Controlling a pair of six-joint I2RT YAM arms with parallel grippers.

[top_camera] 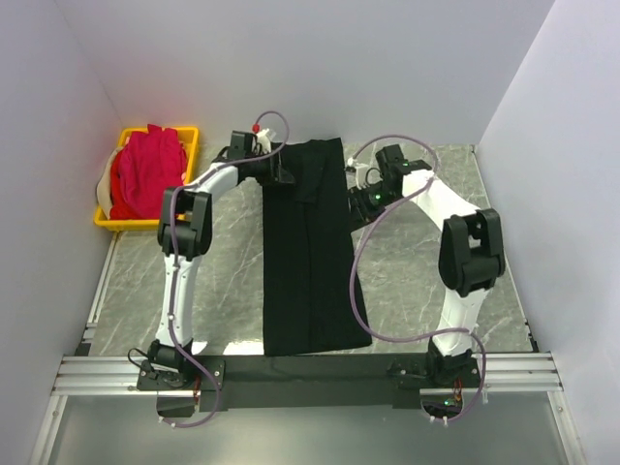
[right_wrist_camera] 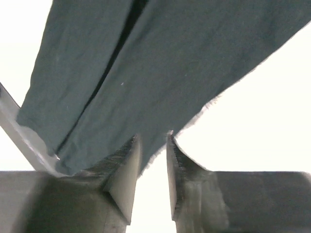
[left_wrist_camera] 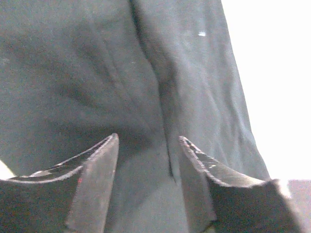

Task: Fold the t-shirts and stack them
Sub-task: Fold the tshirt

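A large black t-shirt [top_camera: 305, 262] lies folded into a long strip down the middle of the table. My left gripper [top_camera: 281, 172] is at the strip's far left corner. In the left wrist view [left_wrist_camera: 148, 138] its jaws stand wide apart right over the black cloth [left_wrist_camera: 97, 73], with a fold line between them. My right gripper [top_camera: 354, 189] is at the far right edge. In the right wrist view [right_wrist_camera: 153, 135] its jaws are a narrow gap apart, with the frayed edge of the shirt [right_wrist_camera: 170, 58] at their tips. Magenta-pink t-shirts [top_camera: 145, 174] lie heaped in a crate.
The yellow plastic crate [top_camera: 190, 136] stands at the far left against the wall. White walls close in the grey marbled table [top_camera: 426, 281] on the left, back and right. A metal rail [top_camera: 310, 368] with both arm bases runs along the near edge.
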